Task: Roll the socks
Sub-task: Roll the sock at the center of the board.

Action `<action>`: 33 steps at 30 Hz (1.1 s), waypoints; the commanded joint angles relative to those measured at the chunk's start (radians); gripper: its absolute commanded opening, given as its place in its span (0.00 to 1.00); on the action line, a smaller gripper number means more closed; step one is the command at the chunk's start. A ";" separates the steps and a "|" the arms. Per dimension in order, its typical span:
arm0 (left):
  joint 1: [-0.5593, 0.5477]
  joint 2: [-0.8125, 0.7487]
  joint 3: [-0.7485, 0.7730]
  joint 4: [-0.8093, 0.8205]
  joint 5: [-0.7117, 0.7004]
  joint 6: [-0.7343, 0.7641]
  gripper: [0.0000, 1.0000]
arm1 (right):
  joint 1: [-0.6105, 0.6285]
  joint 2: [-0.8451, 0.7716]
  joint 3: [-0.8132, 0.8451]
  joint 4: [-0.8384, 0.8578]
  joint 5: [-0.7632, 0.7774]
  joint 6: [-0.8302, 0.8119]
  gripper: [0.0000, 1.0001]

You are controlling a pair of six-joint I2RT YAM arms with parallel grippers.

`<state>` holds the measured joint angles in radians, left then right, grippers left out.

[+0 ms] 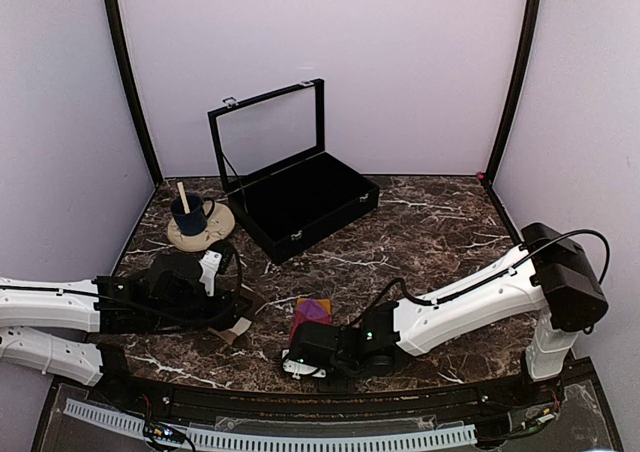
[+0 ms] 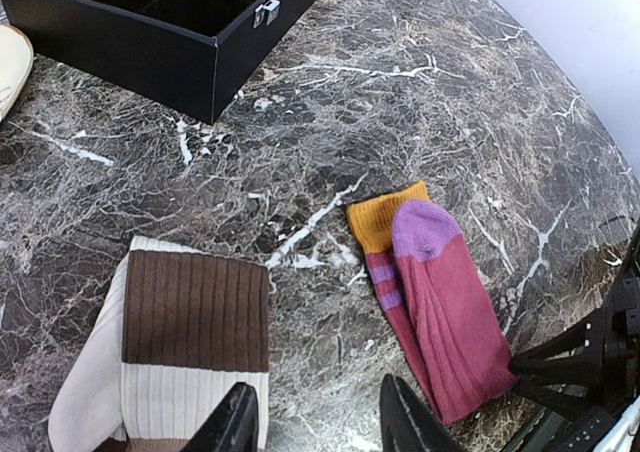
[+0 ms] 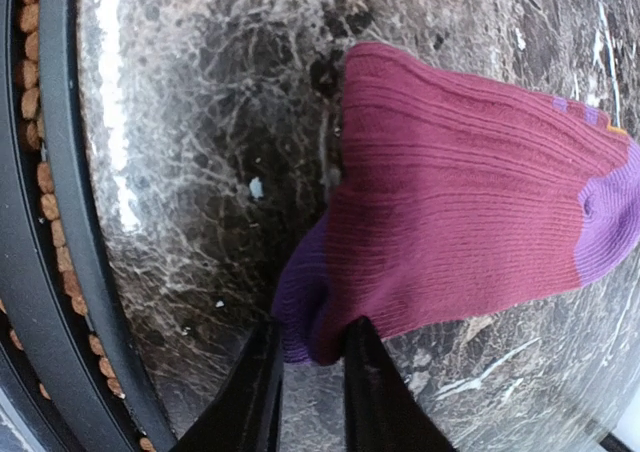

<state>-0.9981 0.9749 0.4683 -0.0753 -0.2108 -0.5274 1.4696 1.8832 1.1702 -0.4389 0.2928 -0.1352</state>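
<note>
The magenta sock (image 3: pixel 460 222), on the table (image 2: pixel 400 72), is just being clamped at its purple end by the right fingers (image 3: pixel 255 402), probably to begin rolling; the left fingers (image 2: pixel 232 427) are held apart above the cream sock (image 2: pixel 190 352).

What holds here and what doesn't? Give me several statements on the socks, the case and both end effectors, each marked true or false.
1. The black case stands open. True.
2. The magenta sock is rolled into a bundle. False: it lies flat and unrolled.
3. The right end effector has its fingers on either side of the magenta sock's purple end. True.
4. The left end effector grips the cream and brown sock. False: it is open with only the marble table between its fingers, and that sock lies by one finger.
5. The two socks are stacked. False: they lie apart, with bare marble between them.
</note>
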 commanded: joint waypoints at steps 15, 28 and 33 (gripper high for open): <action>-0.005 0.035 -0.009 0.055 0.043 -0.004 0.45 | -0.136 -0.015 0.026 -0.027 -0.296 0.080 0.00; -0.027 0.082 -0.042 0.177 0.197 0.045 0.48 | -0.361 0.034 0.092 -0.092 -0.831 0.169 0.00; -0.055 0.170 -0.024 0.247 0.278 0.100 0.50 | -0.404 0.082 0.143 -0.146 -0.968 0.157 0.00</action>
<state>-1.0325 1.0908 0.4423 0.0895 -0.0223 -0.4873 1.0893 1.9305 1.2690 -0.5339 -0.4953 0.0174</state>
